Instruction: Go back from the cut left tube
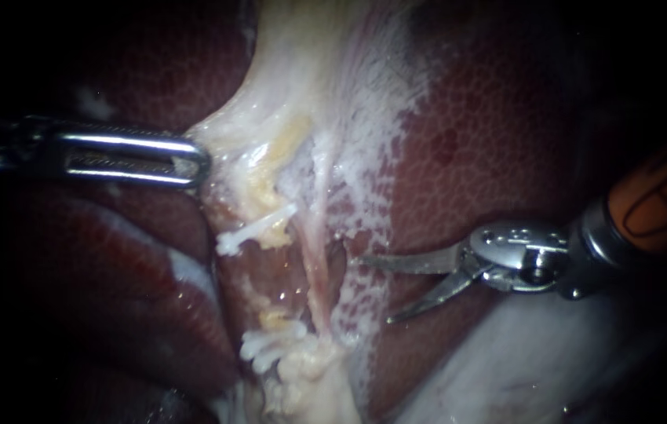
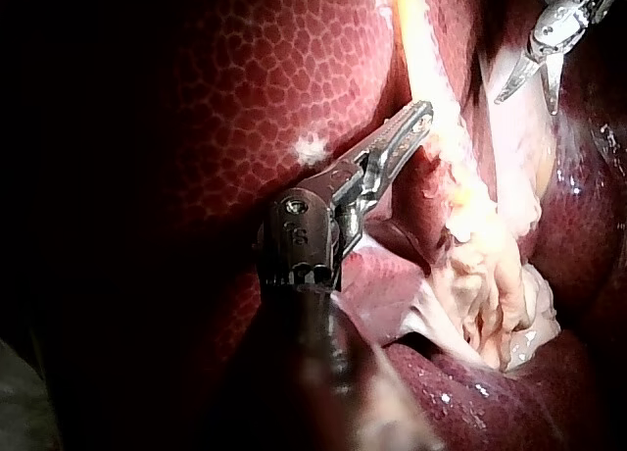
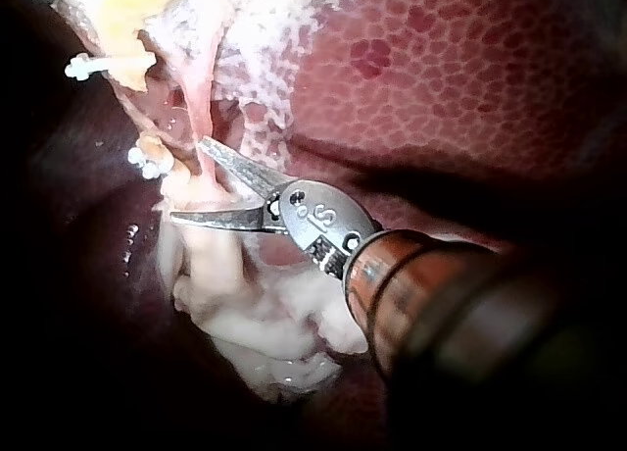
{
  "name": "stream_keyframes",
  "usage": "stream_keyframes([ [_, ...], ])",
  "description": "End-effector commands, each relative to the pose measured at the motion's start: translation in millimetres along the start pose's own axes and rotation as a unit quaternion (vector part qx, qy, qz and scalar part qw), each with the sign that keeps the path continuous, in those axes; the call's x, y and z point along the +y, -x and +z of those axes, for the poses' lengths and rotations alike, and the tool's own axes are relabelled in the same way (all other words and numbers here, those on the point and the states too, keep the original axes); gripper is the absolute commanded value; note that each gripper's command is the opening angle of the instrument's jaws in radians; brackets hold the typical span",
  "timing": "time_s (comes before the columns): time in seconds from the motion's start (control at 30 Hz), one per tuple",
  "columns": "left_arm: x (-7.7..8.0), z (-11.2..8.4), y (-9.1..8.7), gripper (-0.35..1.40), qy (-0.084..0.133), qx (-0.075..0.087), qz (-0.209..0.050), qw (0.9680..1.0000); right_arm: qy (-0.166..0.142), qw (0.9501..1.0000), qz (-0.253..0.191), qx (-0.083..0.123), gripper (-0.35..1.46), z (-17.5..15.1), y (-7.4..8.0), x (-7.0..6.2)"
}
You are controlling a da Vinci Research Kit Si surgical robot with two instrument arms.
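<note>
In the endoscope view the left tube is cut. Its upper stump carries a white clip (image 1: 251, 232) and its lower stump several white clips (image 1: 271, 345), with a gap between them. A thin pink tube (image 1: 318, 267) runs whole just to their right. My right instrument (image 1: 373, 289) has curved blades, standing open to the right of that tube with nothing between them. They also show in the right wrist view (image 3: 188, 176). My left instrument (image 1: 202, 161) is shut on pale tissue (image 1: 227, 137) at the upper left, and its jaws (image 2: 421, 113) press into the same pale strand.
Mottled red liver (image 1: 490, 126) lies behind and to the right. A dark red lobe (image 1: 114, 275) fills the lower left. White webbed tissue (image 1: 365, 157) spreads beside the pink tube. A pale lump of tissue (image 3: 265, 324) lies under my right instrument's shaft.
</note>
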Motion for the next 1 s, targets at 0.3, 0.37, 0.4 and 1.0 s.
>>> stream_keyframes([
  [0.3,0.5,-0.1,-0.1,-0.35,0.002,0.0,0.0,1.0,0.066,0.9906,-0.118,-0.02,1.43,-0.8,0.2,0.3],
  [0.37,0.5,-0.1,-0.1,-0.35,0.002,0.0,0.0,1.0,0.077,0.9876,-0.134,-0.026,1.43,-1.3,0.2,0.6],
  [0.4,0.5,-0.1,-0.1,-0.35,0.002,0.0,0.0,1.0,0.081,0.9867,-0.138,-0.027,1.43,-1.6,0.2,0.7],
  [1.0,0.8,-0.1,-0.2,-0.35,0.003,-0.001,0.0,1.0,0.103,0.9806,-0.162,-0.041,1.43,-4.3,-1.2,0.9],
])
